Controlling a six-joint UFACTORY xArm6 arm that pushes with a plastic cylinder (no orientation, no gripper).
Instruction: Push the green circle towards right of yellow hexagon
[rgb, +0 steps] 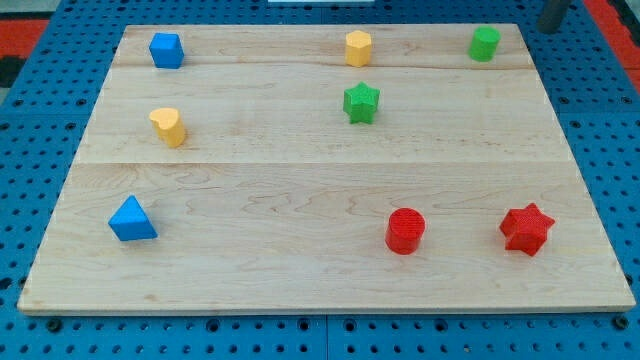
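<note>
The green circle (485, 43) sits near the top right corner of the wooden board (300, 190). The yellow hexagon (358, 47) sits at the top middle, well to the left of the green circle and roughly level with it. My tip (549, 27) shows at the view's top right, just off the board's corner, to the right of and slightly above the green circle, with a gap between them.
A green star (361, 102) lies just below the yellow hexagon. A blue block (166, 49) is at top left, with a yellow heart (169, 126) below it. A blue triangle (132, 220) is at bottom left. A red circle (405, 230) and a red star (526, 229) are at bottom right.
</note>
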